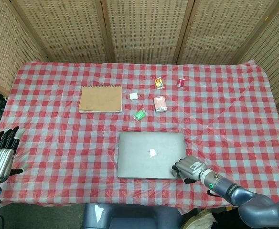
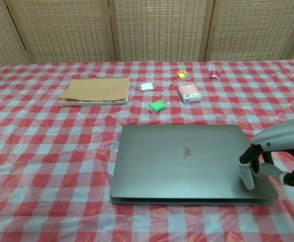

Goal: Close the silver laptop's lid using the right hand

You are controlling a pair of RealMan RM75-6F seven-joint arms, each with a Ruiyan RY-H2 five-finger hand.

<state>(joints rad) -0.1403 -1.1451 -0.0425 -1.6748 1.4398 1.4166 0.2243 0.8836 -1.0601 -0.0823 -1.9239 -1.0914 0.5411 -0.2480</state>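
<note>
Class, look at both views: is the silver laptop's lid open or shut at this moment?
Shut. The silver laptop lies flat with its lid down, no keyboard showing; the right hand touches its near right corner.

A staged indoor test setup: a red-checked tablecloth [image 1: 58, 133] over a table, woven wicker screens [image 1: 144, 28] across the frame's top.

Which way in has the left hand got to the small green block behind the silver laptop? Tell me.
Straight across from the left. The left hand sits off the table's left edge, and the green block lies mid-table beyond the closed silver laptop. The cloth between is bare, but it looks a long stretch.
</note>
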